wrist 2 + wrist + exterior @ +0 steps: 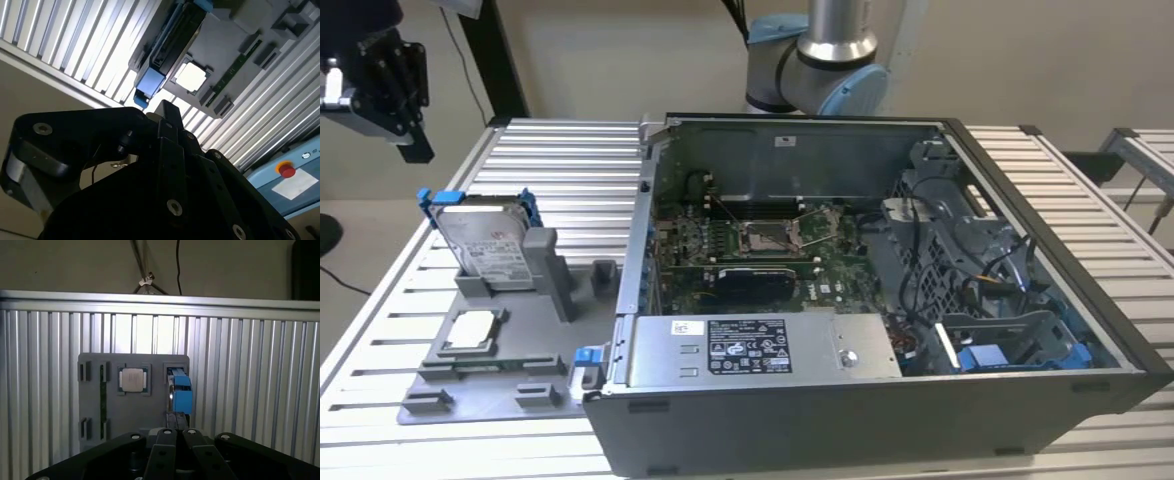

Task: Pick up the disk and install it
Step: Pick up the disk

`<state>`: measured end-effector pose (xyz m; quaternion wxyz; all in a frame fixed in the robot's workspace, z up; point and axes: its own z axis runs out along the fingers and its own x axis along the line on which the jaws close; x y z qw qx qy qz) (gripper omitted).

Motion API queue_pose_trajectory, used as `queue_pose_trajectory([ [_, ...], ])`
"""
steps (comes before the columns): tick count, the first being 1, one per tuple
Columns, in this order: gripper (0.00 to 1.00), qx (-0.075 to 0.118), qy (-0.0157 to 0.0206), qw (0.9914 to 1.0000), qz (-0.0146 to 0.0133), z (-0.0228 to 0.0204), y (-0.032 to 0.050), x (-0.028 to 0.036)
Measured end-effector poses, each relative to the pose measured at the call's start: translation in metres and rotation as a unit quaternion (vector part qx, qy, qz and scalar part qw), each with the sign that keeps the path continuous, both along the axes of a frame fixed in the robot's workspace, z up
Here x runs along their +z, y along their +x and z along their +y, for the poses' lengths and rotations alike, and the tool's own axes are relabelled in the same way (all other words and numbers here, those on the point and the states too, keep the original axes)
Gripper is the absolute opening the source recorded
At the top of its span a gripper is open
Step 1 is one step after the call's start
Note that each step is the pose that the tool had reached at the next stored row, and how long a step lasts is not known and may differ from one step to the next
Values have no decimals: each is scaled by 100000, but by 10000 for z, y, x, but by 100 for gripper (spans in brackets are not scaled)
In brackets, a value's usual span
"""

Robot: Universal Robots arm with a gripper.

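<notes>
The disk stands on edge in a slot of the grey fixture plate, at the exterior view's left beside the open computer case. It is silver with a white label and blue rails. In both wrist views it shows edge-on, as the disk and the disk. My gripper hangs high above and beyond the table's left edge, well apart from the disk. The black fingers sit together with nothing between them; my gripper is shut and empty.
A small square silver chip lies on the fixture plate in front of the disk. Inside the case are the motherboard, a long grey box with a label, and a blue-clipped drive bay. The ribbed aluminium table surrounds everything.
</notes>
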<state>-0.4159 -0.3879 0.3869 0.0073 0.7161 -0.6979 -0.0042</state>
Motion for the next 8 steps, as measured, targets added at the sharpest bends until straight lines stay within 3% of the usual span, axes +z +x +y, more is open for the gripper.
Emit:
queue_pose_trajectory([
  [1,100,22,-3,100000,3,0,0,0],
  [8,100,239,-1,100000,2,0,0,0],
])
